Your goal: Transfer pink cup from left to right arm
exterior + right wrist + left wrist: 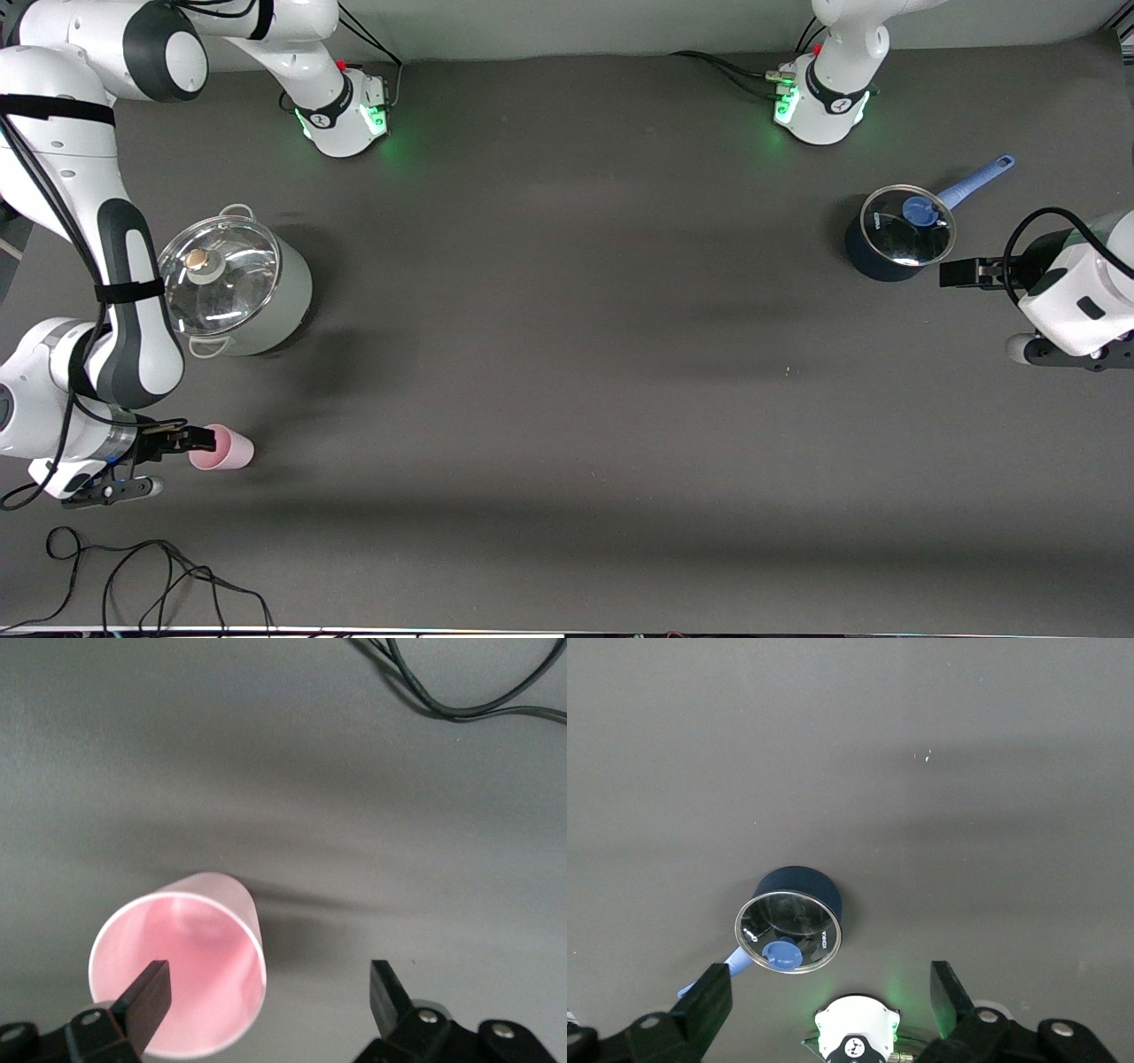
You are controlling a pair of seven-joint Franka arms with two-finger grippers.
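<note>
The pink cup sits at the lower left of the front picture, on the dark table, at the right arm's end. It is nearer to the front camera than the big silver pot with a glass lid, which stands in the middle left of that picture.

The right gripper is at the cup's rim. Its fingers are spread wide. In the right wrist picture one finger is inside the cup's mouth and the other finger is well out to the side, so it has no grip on the cup.

The left gripper is at the middle right of the front picture, just beside the small dark blue pot with a light blue handle. Its fingers are wide apart too, with nothing between them. In the left wrist picture the fingers show at the bottom edge and the blue pot is lower middle.

A black cable lies in the lower left corner of the front picture.
</note>
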